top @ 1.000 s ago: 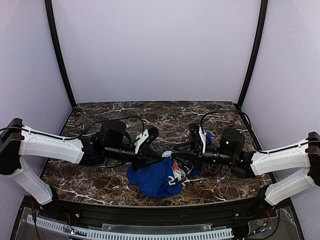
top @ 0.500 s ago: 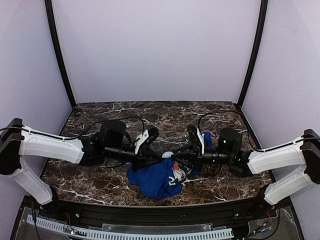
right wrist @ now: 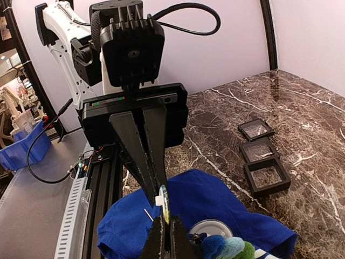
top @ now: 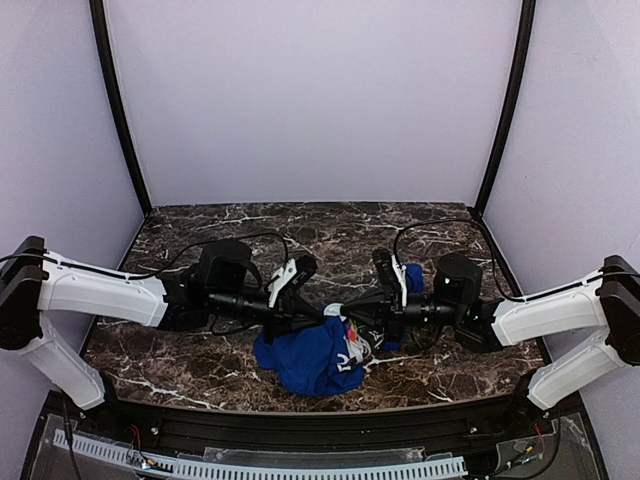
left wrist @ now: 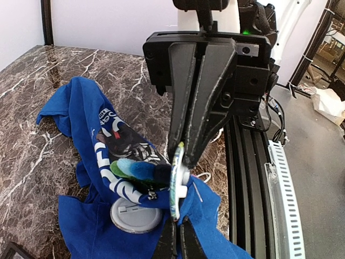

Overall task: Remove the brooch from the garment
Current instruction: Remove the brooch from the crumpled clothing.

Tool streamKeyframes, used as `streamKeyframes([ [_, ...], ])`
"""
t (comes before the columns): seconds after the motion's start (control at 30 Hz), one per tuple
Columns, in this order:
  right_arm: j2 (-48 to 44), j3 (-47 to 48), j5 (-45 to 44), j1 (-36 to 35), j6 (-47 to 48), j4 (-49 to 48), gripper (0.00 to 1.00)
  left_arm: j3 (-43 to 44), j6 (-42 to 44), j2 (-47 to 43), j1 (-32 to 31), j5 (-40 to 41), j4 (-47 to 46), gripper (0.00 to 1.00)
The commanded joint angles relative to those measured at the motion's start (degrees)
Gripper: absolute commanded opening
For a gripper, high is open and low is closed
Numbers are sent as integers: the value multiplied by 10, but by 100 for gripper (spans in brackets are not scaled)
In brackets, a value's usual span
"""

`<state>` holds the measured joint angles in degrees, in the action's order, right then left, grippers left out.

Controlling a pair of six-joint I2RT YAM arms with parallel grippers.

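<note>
Spreading between pale lilac walls (top: 310, 100) is a dark, white-veined marble worktop (top: 170, 360), with black posts (top: 118, 100) standing at its back corners. Three small dark square trays (right wrist: 259, 151) lie in a row on the marble, apart from the cloth, and their glossy floors catch the light. A blue garment (top: 305, 362) with white print lies crumpled near the front edge. A round white disc (left wrist: 135, 217) sits on its folds beside a fuzzy blue-green tuft (left wrist: 135, 168). The brooch (left wrist: 176, 183), a thin disc seen edge-on with a green and yellow rim, is held just above the cloth between the two sets of jaws. In the left wrist view the right jaws come at it from above, closed to a narrow wedge whose tips pinch its upper edge. The left jaws meet it from below, likewise pressed together on its lower edge. A thin pin (left wrist: 197, 191) slants from the brooch towards the blue folds; whether it pierces them cannot be told.
</note>
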<state>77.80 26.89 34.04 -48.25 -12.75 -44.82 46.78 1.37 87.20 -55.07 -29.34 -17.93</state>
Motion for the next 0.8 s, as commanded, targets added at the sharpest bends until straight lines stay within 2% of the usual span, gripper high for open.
streamKeyframes([
  [0.0,7,14,-4,3,-4,-18,0,0,3,-18,-4,-9,-19,1],
  [0.07,5,12,-8,3,-4,-17,0,0,4,-19,-3,-9,-18,2],
  [0.27,-8,6,-18,3,-3,-15,0,-2,9,-23,-3,-11,-14,26],
  [0.33,-11,4,-20,4,-2,-14,0,-1,11,-22,-4,-10,-12,27],
  [0.43,-14,3,-24,4,-2,-12,0,0,12,-20,-3,-7,-9,21],
  [0.6,-22,0,-31,4,0,-9,0,0,13,-20,-3,-1,-7,5],
  [0.77,-32,-5,-42,4,3,-3,0,-2,15,-25,-3,9,-3,1],
])
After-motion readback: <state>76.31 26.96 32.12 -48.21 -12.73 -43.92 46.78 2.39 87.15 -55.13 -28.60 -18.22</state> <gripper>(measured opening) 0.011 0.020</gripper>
